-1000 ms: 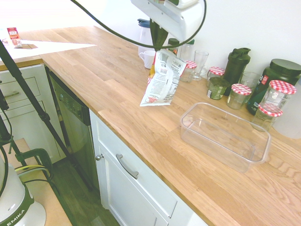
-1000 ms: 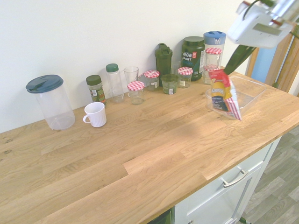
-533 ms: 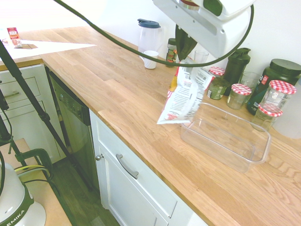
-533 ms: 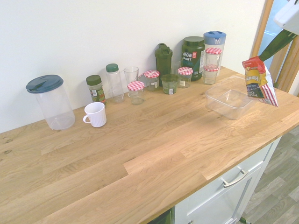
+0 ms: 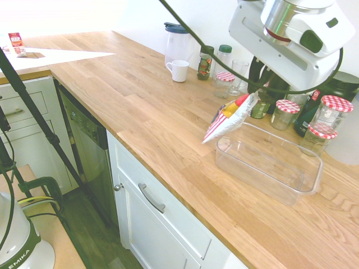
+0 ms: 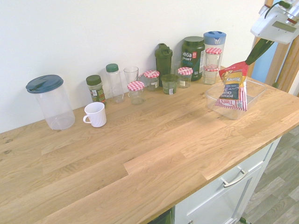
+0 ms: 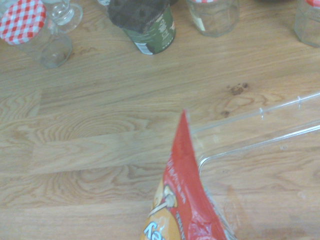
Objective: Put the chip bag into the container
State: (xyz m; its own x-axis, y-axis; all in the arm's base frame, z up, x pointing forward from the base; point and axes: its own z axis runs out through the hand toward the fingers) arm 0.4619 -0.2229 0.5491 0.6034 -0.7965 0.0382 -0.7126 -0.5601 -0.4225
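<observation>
1. The black two-finger gripper point(image 6: 248, 60) is clamped on the crinkly red-and-yellow chip bag point(image 6: 234, 85).
2. The bag is held up near one end of the clear rectangular plastic container point(image 5: 252, 174).
3. Grasping is done; placing inside and release are left.

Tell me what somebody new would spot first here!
Probably the crinkly red, yellow and white chip bag, dangling from the dark pincer near the big clear plastic tub on the wooden counter. Next, maybe the glass jars with red-checked lids, over by the white wall.
</observation>
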